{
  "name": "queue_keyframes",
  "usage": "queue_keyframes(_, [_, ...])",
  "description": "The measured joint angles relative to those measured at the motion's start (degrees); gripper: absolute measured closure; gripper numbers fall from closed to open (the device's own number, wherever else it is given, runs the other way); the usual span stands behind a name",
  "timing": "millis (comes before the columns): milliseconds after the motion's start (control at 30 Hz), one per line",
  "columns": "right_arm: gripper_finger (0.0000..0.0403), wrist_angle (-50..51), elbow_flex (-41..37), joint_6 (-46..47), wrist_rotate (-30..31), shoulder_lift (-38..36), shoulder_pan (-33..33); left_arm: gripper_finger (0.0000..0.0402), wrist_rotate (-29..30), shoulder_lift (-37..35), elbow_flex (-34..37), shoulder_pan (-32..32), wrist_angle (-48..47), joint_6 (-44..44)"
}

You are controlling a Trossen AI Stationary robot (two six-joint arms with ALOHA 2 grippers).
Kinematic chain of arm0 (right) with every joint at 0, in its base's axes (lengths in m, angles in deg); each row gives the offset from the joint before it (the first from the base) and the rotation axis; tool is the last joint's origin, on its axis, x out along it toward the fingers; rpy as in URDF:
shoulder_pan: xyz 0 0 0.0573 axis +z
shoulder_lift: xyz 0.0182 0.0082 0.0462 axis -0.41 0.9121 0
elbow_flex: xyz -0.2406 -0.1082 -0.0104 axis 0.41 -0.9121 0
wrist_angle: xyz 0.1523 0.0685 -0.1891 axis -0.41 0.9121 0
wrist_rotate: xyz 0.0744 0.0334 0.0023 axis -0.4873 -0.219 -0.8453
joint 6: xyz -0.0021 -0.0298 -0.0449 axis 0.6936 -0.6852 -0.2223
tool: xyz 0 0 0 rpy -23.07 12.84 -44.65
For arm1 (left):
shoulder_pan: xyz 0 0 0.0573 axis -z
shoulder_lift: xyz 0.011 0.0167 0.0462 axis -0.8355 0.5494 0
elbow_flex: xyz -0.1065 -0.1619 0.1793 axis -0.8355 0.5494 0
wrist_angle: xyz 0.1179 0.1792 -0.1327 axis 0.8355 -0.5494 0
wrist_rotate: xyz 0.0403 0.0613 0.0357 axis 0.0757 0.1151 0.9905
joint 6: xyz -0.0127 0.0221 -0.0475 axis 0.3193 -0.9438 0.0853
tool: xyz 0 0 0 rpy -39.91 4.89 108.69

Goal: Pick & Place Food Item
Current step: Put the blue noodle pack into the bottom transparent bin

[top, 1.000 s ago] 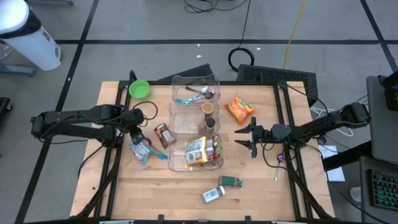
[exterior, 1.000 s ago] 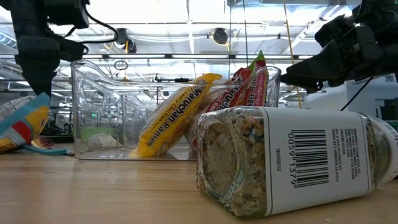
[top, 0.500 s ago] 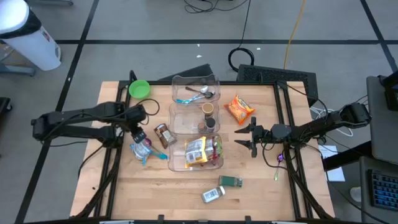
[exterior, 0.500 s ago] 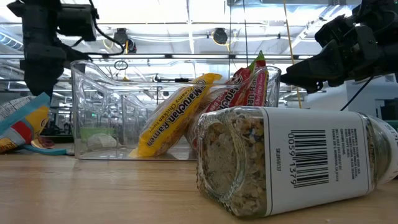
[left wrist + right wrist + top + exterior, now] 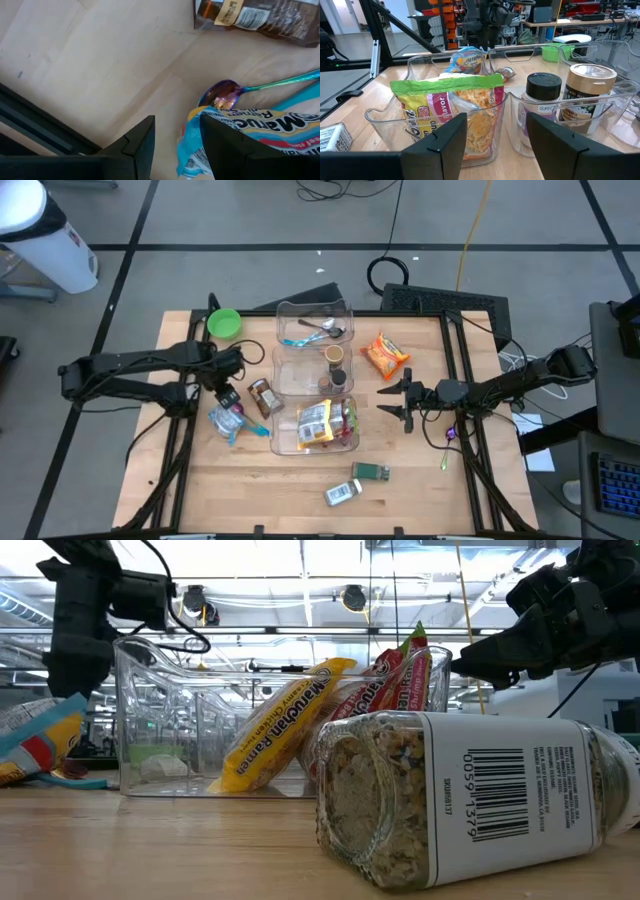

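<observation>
L gripper (image 5: 226, 393) hovered over blue ramen packet (image 5: 226, 420) on counter (image 5: 250, 490), fingers apart, nothing held. R gripper (image 5: 393, 401) waited beside clear bin (image 5: 315, 426) w/ fingers apart, empty.

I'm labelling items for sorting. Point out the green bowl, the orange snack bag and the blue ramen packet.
green bowl (image 5: 224, 323), high view, centre of the bowl.
orange snack bag (image 5: 385, 355), high view, middle of the bag.
blue ramen packet (image 5: 227, 421), high view, middle of the packet.

Robotics lab: taped concrete floor (image 5: 250, 220), cables (image 5: 395, 275), workbenches (image 5: 560, 22).
</observation>
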Motion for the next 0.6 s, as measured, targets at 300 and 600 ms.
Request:
queue_keyframes(300, [0.0204,0.02,0.00,-0.01,0.00,-0.01,0.00,0.0255,-0.72,2.05,0.00,-0.22,0.18,-0.98])
queue_keyframes(600, [0.0204,0.04,0.00,-0.02,0.00,0.00,-0.04,0.0285,-2.20,0.61,-2.27,-0.22,-1.70,-1.55])
